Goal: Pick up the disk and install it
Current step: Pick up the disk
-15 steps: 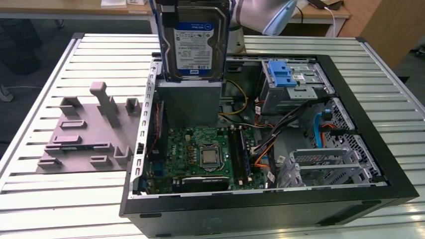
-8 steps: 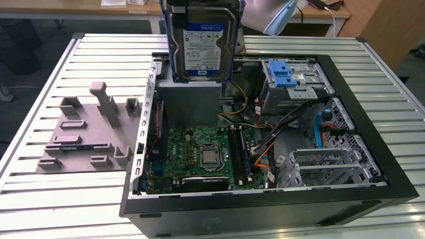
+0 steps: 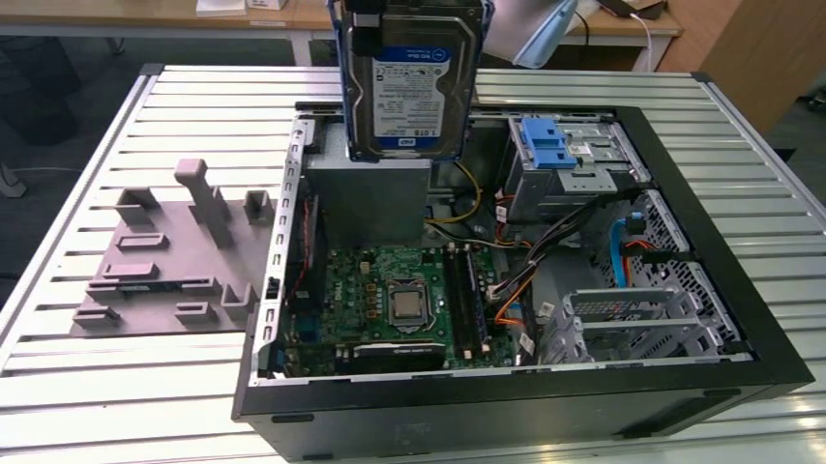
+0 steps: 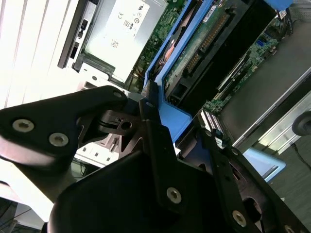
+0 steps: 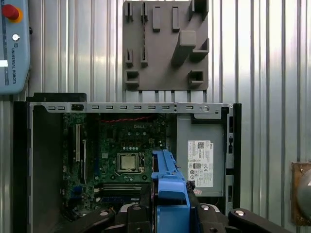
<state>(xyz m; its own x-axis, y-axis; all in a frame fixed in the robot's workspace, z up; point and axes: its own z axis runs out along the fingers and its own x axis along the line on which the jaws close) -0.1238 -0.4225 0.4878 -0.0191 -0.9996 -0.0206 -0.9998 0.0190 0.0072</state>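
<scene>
The jaws clench the disk [image 3: 408,87], its white-and-blue label facing outward, upright above the power supply [image 3: 374,198] in the open computer case [image 3: 516,406].

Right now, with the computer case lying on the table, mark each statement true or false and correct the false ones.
1. The gripper holds the disk above the case. True.
2. The disk lies flat on the grey fixture plate. False: it is held upright in the air, apart from the fixture plate.
3. The case is closed. False: it is open, with the motherboard exposed.
4. The drive cage inside the case has a blue latch. True.
</scene>
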